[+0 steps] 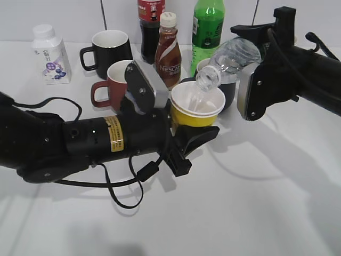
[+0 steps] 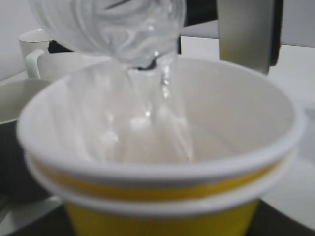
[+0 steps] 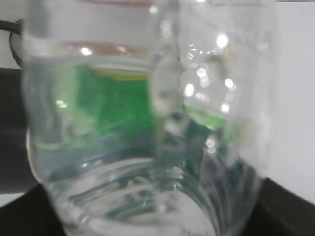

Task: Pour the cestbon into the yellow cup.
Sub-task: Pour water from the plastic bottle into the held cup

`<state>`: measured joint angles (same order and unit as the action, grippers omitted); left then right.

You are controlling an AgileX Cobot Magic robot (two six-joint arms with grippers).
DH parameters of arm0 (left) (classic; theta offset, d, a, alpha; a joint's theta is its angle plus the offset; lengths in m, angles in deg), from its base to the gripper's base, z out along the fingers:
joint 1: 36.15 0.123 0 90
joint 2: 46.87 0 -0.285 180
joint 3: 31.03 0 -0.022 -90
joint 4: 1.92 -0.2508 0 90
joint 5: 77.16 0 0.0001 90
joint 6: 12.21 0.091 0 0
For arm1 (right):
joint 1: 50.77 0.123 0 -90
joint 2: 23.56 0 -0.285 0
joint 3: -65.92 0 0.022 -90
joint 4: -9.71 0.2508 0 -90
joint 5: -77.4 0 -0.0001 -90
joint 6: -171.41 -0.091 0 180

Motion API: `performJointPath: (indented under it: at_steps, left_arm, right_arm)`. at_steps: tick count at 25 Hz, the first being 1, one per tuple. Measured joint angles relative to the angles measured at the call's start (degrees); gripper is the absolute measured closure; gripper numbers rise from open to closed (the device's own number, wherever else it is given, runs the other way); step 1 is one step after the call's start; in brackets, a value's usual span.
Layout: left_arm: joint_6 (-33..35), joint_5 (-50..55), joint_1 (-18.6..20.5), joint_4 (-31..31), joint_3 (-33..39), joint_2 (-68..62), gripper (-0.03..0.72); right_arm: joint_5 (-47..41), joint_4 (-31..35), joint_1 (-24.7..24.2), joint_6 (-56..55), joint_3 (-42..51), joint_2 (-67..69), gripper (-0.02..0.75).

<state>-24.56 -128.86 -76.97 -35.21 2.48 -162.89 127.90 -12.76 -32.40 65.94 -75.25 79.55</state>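
Note:
My left gripper (image 1: 194, 136) is shut on the yellow cup (image 1: 196, 114) and holds it above the table. My right gripper (image 1: 254, 69) is shut on the cestbon (image 1: 230, 60), a clear capless bottle tipped mouth-down to the left over the cup. Water runs from its neck into the cup. In the left wrist view the yellow cup (image 2: 162, 196) fills the frame, with the cestbon (image 2: 113, 29) and the water stream above its white inside. In the right wrist view the cestbon (image 3: 147, 137) fills the frame; its dark green label is not visible there.
Behind stand a red-brown mug (image 1: 112, 82), a black mug (image 1: 109, 48), another dark mug (image 1: 228, 90), a brown Nescafe bottle (image 1: 168, 50), a bright green bottle (image 1: 206, 29), a dark bottle with a red label (image 1: 150, 24) and a white bottle (image 1: 50, 53). A cable (image 1: 122, 184) hangs under the left arm.

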Motion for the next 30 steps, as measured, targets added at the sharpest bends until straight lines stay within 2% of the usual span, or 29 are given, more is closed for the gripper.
performJointPath:
  at_steps: [18,30]
  left_arm:
    - [0.0,0.05,0.0,-0.06,0.0,0.0,0.321]
    - [0.0,3.03,0.0,-2.68,0.0,0.0,0.321]
  right_arm:
    - [0.0,0.3,0.0,1.63,-0.05,0.0,0.266]
    - [0.24,1.06,0.0,4.13,-0.17,0.0,0.266]
